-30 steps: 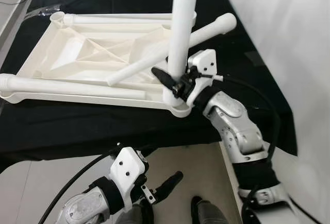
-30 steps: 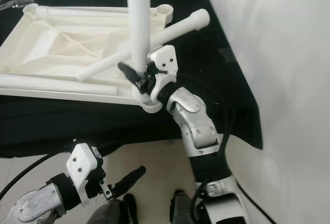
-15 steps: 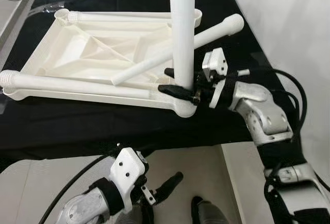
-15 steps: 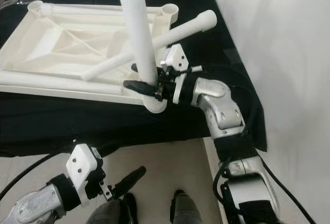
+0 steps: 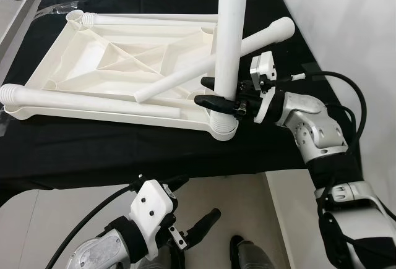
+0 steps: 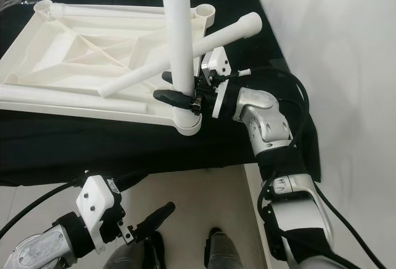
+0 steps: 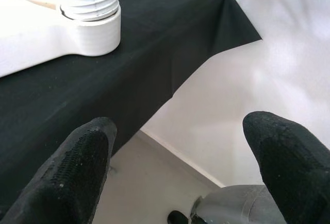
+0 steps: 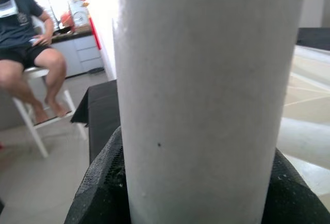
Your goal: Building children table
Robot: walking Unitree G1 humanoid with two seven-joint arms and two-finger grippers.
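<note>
Your upright white leg (image 5: 230, 34) stands at center frame in the near-right corner socket (image 5: 223, 127) of the upturned tabletop (image 5: 117, 74). Your right gripper (image 5: 218, 94) clamps its 2 fingers around that leg just above the socket. At the bottom, your left gripper (image 5: 201, 226) hangs with fingers spread, holding nothing.

Table: a table with a black cloth (image 5: 93, 151) over it; the cloth hangs down over the near edge.
On the cloth: a big white tabletop (image 5: 111, 65) lying upside down. It takes up most of the table and reaches close to the near edge.
Near right corner of the cloth: bare black cloth, just beside the round white corner (image 5: 221, 130) of the tabletop.
Floor: pale floor (image 5: 235, 201) shows below the near edge of the table.
</note>
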